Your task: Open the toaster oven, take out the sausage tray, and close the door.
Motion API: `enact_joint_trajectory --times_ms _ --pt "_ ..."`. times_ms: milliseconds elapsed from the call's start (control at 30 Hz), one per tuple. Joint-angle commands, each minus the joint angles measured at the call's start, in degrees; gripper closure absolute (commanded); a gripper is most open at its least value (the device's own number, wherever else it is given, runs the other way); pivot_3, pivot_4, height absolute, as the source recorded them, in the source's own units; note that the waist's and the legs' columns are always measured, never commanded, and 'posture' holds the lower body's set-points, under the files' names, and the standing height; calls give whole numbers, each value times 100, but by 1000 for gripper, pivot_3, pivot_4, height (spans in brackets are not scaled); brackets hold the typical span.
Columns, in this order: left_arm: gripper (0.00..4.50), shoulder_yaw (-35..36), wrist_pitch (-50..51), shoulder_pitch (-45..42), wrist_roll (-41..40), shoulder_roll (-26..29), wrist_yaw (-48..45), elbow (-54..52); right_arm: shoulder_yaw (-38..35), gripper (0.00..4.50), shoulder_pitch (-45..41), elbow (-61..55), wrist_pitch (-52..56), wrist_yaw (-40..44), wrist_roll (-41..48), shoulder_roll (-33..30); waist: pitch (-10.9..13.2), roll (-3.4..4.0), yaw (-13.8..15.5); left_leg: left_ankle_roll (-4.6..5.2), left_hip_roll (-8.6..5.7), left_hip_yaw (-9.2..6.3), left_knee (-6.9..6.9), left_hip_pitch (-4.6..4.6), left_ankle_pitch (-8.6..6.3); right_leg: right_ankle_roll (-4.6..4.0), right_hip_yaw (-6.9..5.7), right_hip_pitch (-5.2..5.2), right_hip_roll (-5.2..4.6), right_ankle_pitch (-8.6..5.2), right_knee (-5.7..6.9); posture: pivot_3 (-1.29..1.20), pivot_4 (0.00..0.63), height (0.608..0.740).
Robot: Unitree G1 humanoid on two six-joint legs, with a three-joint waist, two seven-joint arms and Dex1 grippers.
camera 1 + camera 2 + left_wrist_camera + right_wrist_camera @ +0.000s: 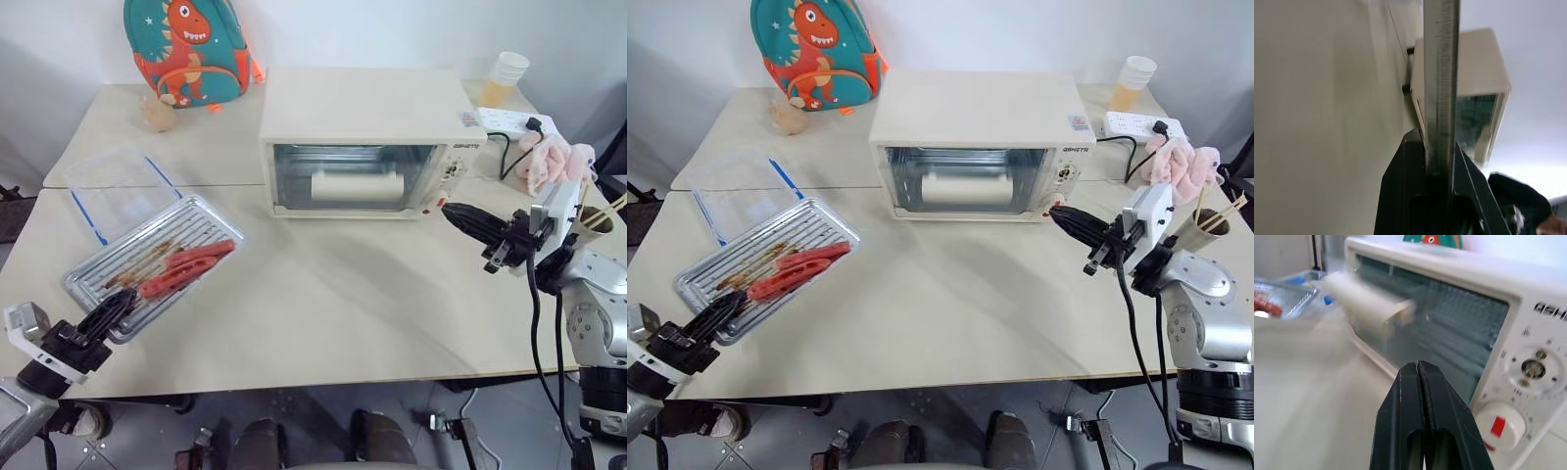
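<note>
Above cream table [323,323], left gripper [110,308] clamps sausage tray [157,264]; right gripper [460,215] closed, empty.

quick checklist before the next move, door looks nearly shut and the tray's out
1. Sausage tray out of the toaster oven and held above the table: ok.
2. Left claw clamped on the tray's near rim: ok, not yet released.
3. Sausages lying inside the tray: ok.
4. Door upright against the oven front: looks ok; fully latched, cannot tell.
5. Right claw shut and empty, beside the oven's lower right corner near the red button: ok.
6. Right claw touching the oven: cannot tell.
</note>
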Motion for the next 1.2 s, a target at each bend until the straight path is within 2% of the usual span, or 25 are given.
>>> enact_joint_trajectory --times_ms 33,133,267,367,467,567,767,833,1000,1100,1200 --pt "4500 -432 168 -253 -173 254 -196 -97 -304 4446 -12 -310 235 -228 283 32 0 0 15 1 -2 -1 0 -2 0 0 0 0 -2 0 0 0 150 740" --pt "4500 -1287 498 -394 -173 646 -415 -290 -409 4446 427 -562 111 -49 235 -31 0 0 -5 1 -3 3 -4 -2 -2 0 0 -3 -2 0 -1 0 150 740" --pt "4500 -2063 545 -707 -173 1014 -523 -237 -427 4446 971 -799 42 264 64 -250 1 2 -4 -1 -4 5 -13 -1 -6 2 -3 -9 1 1 3 0 150 740" --pt "4500 -3143 633 -1815 0 818 -548 -117 -728 3889 1892 -1263 43 685 166 -463 3 18 103 3 -12 8 -10 -8 -4 3 -3 -7 -1 1 3 0 150 740" --pt "4500 -3797 684 -2710 474 477 -604 243 -973 2987 2551 -1608 0 872 245 -499 0 15 173 2 -15 25 -4 -8 -1 4 -2 2 3 2 -1 0 150 740" --pt "4500 -4218 716 -3353 1069 123 -744 698 -1099 1923 3084 -1867 -49 1026 265 -441 -1 14 126 3 -17 43 -3 -1 0 6 -2 10 5 3 -9 0 150 740" --pt "4500 -4703 695 -4131 2350 -617 -979 1349 -1225 51 3707 -2228 -318 1181 309 -209 -1 13 131 2 -9 57 -6 5 2 7 -1 10 14 3 -17 0 150 740" --pt "4500 -4802 601 -4333 2844 -883 -1103 1558 -1341 51 3895 -2403 182 1319 948 -294 -1 14 180 4 -10 55 -3 3 4 8 -3 15 15 4 -26 0 150 740" --pt "4500 -4615 284 -4584 3809 -1251 -1305 2051 -1444 51 3922 -2380 8 1213 861 -252 -8 19 269 13 -18 46 8 6 9 17 -1 37 12 17 -43 0 150 740" --pt "4500 -4642 572 -4635 4056 -1297 -1680 2037 -1487 51 3953 -2280 -57 1253 790 -238 -12 23 276 12 -16 44 8 10 10 15 -1 37 12 18 -36 0 150 740" --pt "3651 -4618 679 -4606 4372 -1249 -1889 1962 -1488 0 3897 -2211 -77 1229 773 -241 -14 27 265 11 -16 45 8 9 11 15 -1 35 12 18 -36 0 150 740"
